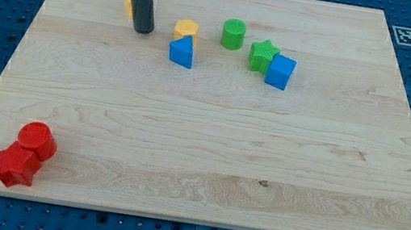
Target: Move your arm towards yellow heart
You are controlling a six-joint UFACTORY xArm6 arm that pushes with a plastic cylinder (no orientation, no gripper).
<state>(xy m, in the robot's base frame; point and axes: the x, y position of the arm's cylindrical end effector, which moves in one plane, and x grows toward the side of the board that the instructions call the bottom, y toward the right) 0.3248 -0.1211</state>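
Observation:
My tip (143,31) rests on the board near the view's top left. A yellow block (128,1), largely hidden behind the rod, sits just up and left of the tip; its shape cannot be made out. A second yellow block (186,29) lies to the tip's right, with a blue triangular block (182,51) touching it just below.
A green cylinder (234,34), a green star (262,55) and a blue cube (280,72) lie further right. A red cylinder (37,140) and a red star (15,165) sit at the bottom left corner of the wooden board (201,147).

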